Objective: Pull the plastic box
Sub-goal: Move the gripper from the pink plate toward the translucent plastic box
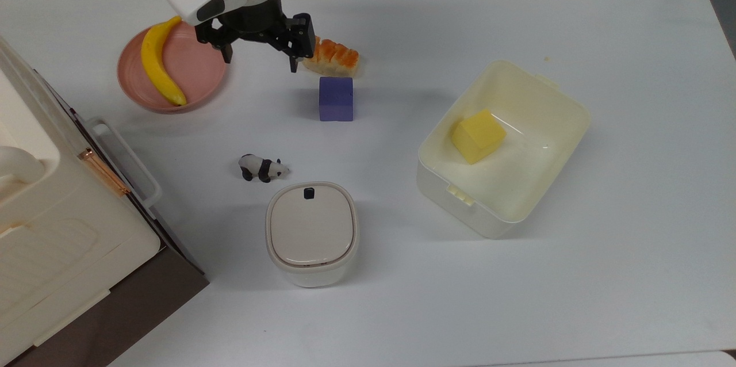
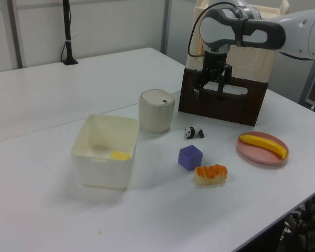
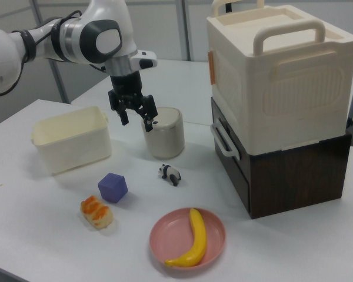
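Observation:
The plastic box (image 1: 537,163) is a deep cream-white tub standing open at the top view's right, with a yellow block (image 1: 478,136) inside it. It also shows in the left view (image 2: 102,170) and the right view (image 3: 70,144). My gripper (image 1: 260,61) hangs open and empty above the table at the top view's upper left, between the pink plate and the orange-topped piece. It is well apart from the tub. In the left view the gripper (image 2: 211,90) is in front of the dark brown box. The right view has the gripper (image 3: 136,121) in front of the canister.
A beige-lidded canister (image 1: 311,233), a toy panda (image 1: 263,168) and a purple cube (image 1: 336,99) sit mid-table. An orange-topped piece (image 1: 333,58) lies by the gripper. A pink plate (image 1: 201,73) holds a banana (image 1: 158,62). A big white case (image 1: 57,229) stands on a dark brown box.

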`<control>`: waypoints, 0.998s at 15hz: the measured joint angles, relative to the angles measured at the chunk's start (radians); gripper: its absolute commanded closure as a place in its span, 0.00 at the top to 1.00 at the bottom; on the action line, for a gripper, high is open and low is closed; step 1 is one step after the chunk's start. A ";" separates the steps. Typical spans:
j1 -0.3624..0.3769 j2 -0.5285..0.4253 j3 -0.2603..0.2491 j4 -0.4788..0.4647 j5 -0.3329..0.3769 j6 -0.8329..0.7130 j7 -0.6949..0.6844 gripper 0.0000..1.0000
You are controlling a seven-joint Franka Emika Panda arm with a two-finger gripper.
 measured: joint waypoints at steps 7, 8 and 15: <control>-0.017 0.002 -0.005 0.002 0.013 0.000 -0.104 1.00; -0.016 0.005 -0.004 -0.002 0.013 0.000 -0.109 1.00; 0.029 0.018 0.003 -0.078 0.044 0.000 -0.143 1.00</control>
